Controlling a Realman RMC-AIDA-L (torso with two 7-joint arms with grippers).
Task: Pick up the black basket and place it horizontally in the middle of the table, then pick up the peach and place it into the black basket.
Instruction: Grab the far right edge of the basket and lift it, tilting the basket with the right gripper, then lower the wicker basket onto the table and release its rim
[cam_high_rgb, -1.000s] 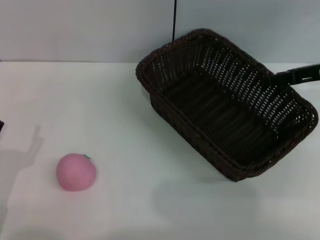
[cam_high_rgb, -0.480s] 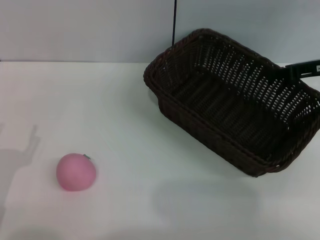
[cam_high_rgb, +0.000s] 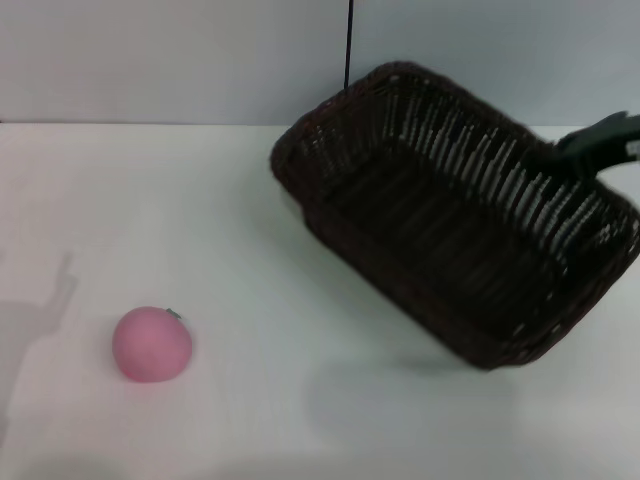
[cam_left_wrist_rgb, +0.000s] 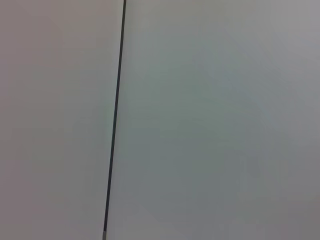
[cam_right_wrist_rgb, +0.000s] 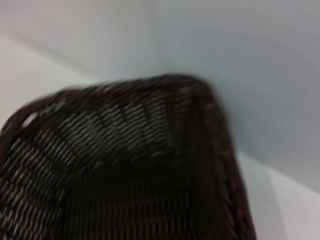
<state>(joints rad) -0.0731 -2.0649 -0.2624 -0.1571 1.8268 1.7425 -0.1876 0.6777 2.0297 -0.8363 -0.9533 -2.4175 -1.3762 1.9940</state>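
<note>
Head camera overlooks table; right wrist camera nears basket.

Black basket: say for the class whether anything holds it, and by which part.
The right gripper holds the black basket by its far right rim, standing on the table.

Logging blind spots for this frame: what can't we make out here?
- Right gripper: head view shows only a blurred dark piece at the black basket far rim; grip unclear.
- Basket underside: table contact hidden, head view.
- Left gripper: in no view; left wrist view shows only wall.
- Peach: head view only.
</note>
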